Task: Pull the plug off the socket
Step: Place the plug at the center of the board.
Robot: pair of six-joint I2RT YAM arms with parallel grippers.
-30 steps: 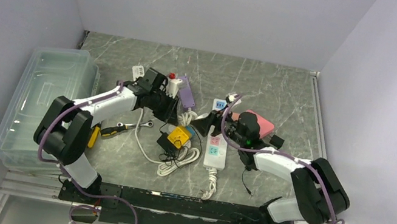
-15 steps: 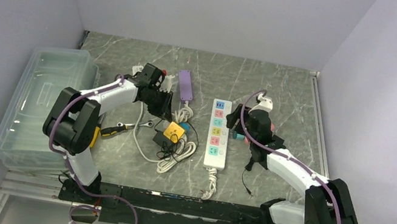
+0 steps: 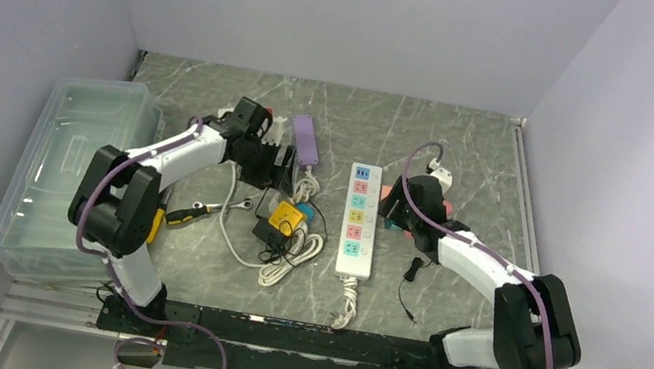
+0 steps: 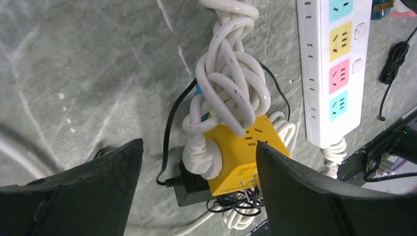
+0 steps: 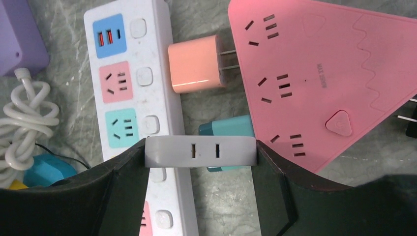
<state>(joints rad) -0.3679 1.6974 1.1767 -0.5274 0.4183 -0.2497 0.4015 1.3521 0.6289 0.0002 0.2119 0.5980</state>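
Observation:
In the right wrist view a white socket block (image 5: pixel 167 151) with two slots sits clamped between the fingers of my right gripper (image 5: pixel 201 152). No plug is in it. This gripper (image 3: pixel 391 204) hangs over the right side of the white power strip (image 3: pixel 357 220). My left gripper (image 4: pixel 199 147) is open and holds nothing. It hovers above a yellow cube socket (image 4: pixel 241 152) that carries a white plug (image 4: pixel 204 160) and a black adapter (image 4: pixel 189 189). From above, the left gripper (image 3: pixel 278 164) is beside the purple strip (image 3: pixel 304 140). A small white piece (image 3: pixel 282 144) there is part of the gripper.
A pink triangular socket (image 5: pixel 324 73) lies right of the power strip (image 5: pixel 133 98), with a loose peach plug (image 5: pixel 194 64) and a teal plug (image 5: pixel 228 129) between them. A knotted white cord (image 4: pixel 228 83) crosses the yellow cube. A clear bin (image 3: pixel 73 160) stands left, with hand tools (image 3: pixel 186 214) nearby.
The two grippers have drawn apart from the middle of the table. The left one moved a little and its jaws have opened. The right one moved right, still clamping the white socket.

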